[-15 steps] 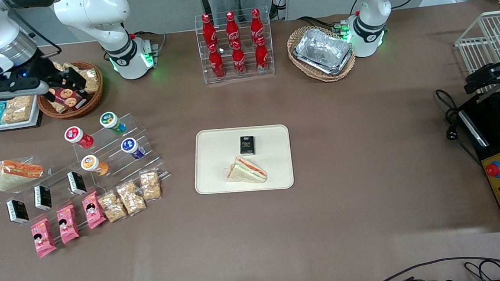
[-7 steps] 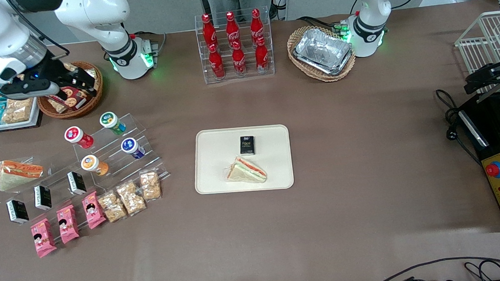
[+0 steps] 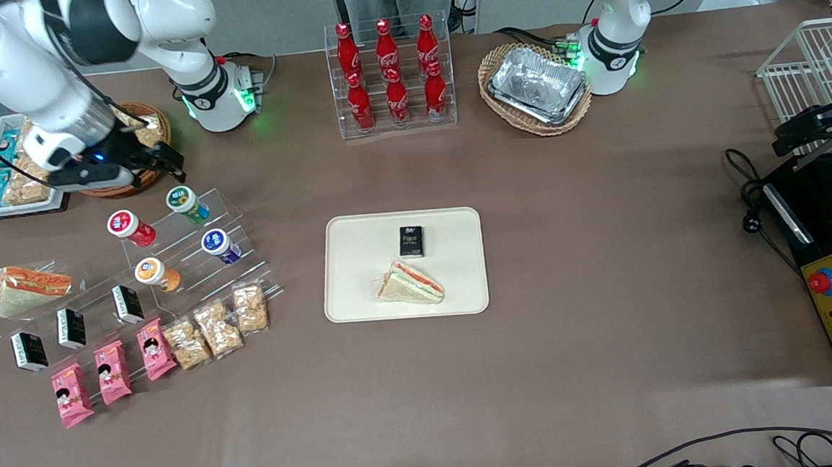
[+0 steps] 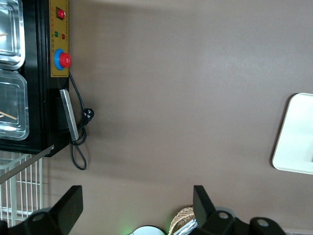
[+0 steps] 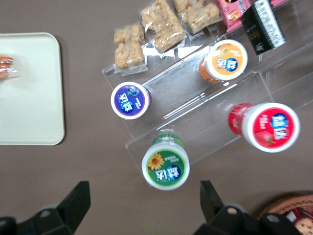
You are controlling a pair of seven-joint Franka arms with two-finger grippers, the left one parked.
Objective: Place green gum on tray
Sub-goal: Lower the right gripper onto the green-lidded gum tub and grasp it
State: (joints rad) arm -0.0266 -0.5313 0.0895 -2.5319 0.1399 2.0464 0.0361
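Hand [image 3: 166, 160] spread wide and empty at upper left of the front frame, still high above the green gum [image 3: 187, 203] on the clear stepped rack [image 3: 192, 240], fingers set to straddle its lid, tray [image 3: 351, 295] waiting mid-table for the drop.

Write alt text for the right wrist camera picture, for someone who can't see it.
The open gripper hangs above the green gum, which stands on a clear stepped rack with blue, orange and red bottles. A corner of the cream tray shows beside the rack.
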